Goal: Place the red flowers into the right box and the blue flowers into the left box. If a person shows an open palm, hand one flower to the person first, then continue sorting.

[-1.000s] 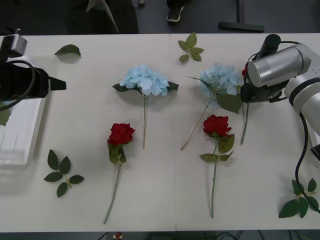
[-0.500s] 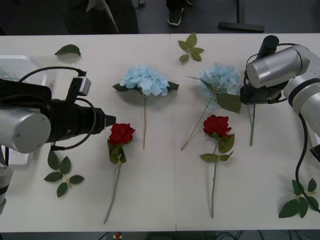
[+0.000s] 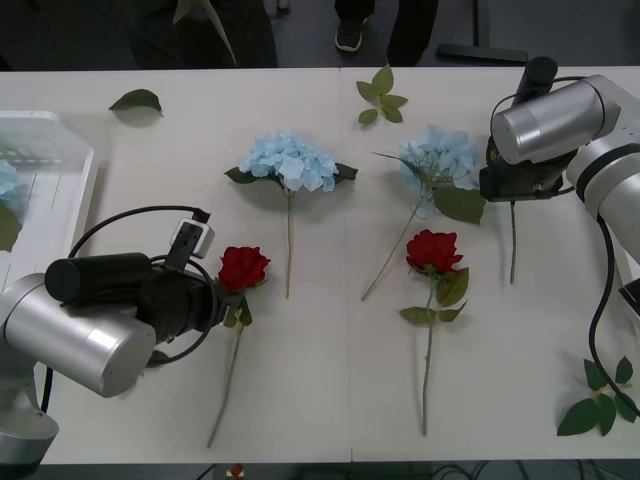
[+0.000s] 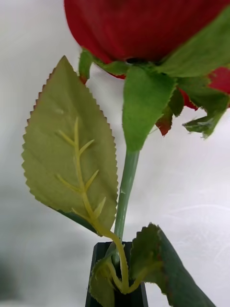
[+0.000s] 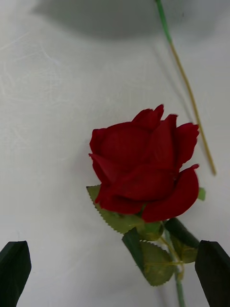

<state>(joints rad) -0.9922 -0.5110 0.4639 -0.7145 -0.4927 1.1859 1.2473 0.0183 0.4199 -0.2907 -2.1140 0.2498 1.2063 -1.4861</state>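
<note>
Red artificial roses on long thin green stems lie on the white table (image 3: 320, 400): one rose (image 3: 242, 268) sits left of centre in the front view, another (image 3: 433, 250) right of centre. A third rose (image 4: 143, 29) is held off the table at the upper right of the front view, its stem (image 3: 513, 240) hanging down below the arm. The right gripper (image 4: 115, 276), with black fingers, is clamped on this stem just beneath a serrated green leaf (image 4: 72, 158), the bloom directly in front of its camera.

The left gripper (image 5: 115, 273) is at the lower left of the front view, just beside the left-of-centre rose (image 5: 143, 163). Its black fingers (image 5: 14, 268) stand apart, one on each side of the leaves under the bloom, and I cannot tell whether they touch the table.

Two pale sky-blue fluffy hydrangea heads lie in the upper middle: one (image 3: 290, 160) above the left rose, the other (image 3: 440, 158) near the right arm, with a big green leaf (image 3: 460, 205) touching it. The shallow white plastic tray (image 3: 50, 150) with a raised rim is at the left edge and holds a blue hydrangea (image 3: 8, 185) partly cut off by the frame. Loose green leaf sprigs lie at the upper centre (image 3: 380, 95), the upper left (image 3: 135, 100) and the lower right corner (image 3: 600, 400).
</note>
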